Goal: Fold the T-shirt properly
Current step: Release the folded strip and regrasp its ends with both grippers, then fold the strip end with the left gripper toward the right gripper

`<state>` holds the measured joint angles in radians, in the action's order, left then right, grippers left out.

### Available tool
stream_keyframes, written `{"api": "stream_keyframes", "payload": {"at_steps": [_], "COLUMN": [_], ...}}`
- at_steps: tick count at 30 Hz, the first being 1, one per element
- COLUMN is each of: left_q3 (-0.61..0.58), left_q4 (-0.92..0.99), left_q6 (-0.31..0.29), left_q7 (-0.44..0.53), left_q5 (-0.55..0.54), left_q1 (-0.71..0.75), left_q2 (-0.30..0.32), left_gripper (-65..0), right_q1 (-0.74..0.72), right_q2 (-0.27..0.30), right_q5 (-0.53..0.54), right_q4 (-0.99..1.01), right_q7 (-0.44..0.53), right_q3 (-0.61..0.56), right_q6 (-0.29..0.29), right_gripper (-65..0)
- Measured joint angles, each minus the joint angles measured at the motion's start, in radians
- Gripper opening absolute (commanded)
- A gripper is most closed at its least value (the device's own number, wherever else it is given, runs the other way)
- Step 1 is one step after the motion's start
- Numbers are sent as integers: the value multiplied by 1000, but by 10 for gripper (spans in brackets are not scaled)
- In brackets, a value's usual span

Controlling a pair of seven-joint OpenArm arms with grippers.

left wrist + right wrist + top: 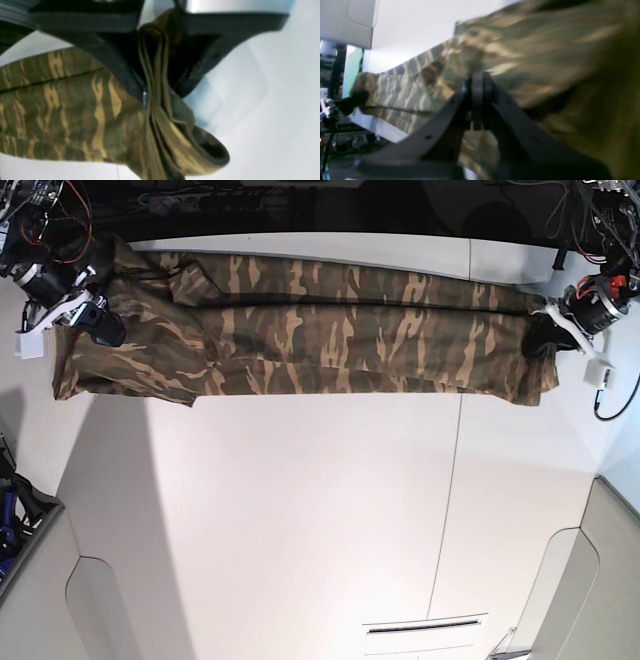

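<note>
Layered camouflage T-shirt (pixel 160 130) cloth, pinched in left hand (pixel 150 85)

So the big camouflage T-shirt (pixel 300 330) in olive, brown and tan is stretched out long across the far side of the white table (pixel 300 520). The black left gripper (pixel 543 337) sits at the shirt's right end, the black right gripper (pixel 103 328) at its left end, both right on the cloth. Tangled cables (pixel 40 220) sit behind the right arm.
</note>
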<state>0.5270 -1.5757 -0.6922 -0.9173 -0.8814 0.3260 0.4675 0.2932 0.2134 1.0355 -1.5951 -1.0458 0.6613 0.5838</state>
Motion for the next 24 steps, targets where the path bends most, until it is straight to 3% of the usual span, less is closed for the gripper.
{"api": "stream_keyframes", "payload": {"at_steps": [6, 13, 19, 24], "left_q3": [72, 59, -55, -229], "left_q4": [-182, -412, -554, -578], "left_q6": [0, 24, 51, 59], "left_q7": [-34, -208, -211, -173], "left_q5": [-4, -131, -139, -34], "left_q1": [0, 4, 3, 3], "left_q2": [13, 15, -2, -77], "left_gripper": [-650, -650, -650, -650], "right_q1": [0, 0, 0, -2], "right_q2": [0, 0, 0, 0], "right_q5": [23, 23, 24, 50], "right_q4": [-6, -6, -6, -6], "right_q7": [-5, -11, -10, -11], "right_q3": [106, 125, 125, 125], "right_q6": [3, 3, 3, 4], "right_gripper": [-650, -613, -613, -613]}}
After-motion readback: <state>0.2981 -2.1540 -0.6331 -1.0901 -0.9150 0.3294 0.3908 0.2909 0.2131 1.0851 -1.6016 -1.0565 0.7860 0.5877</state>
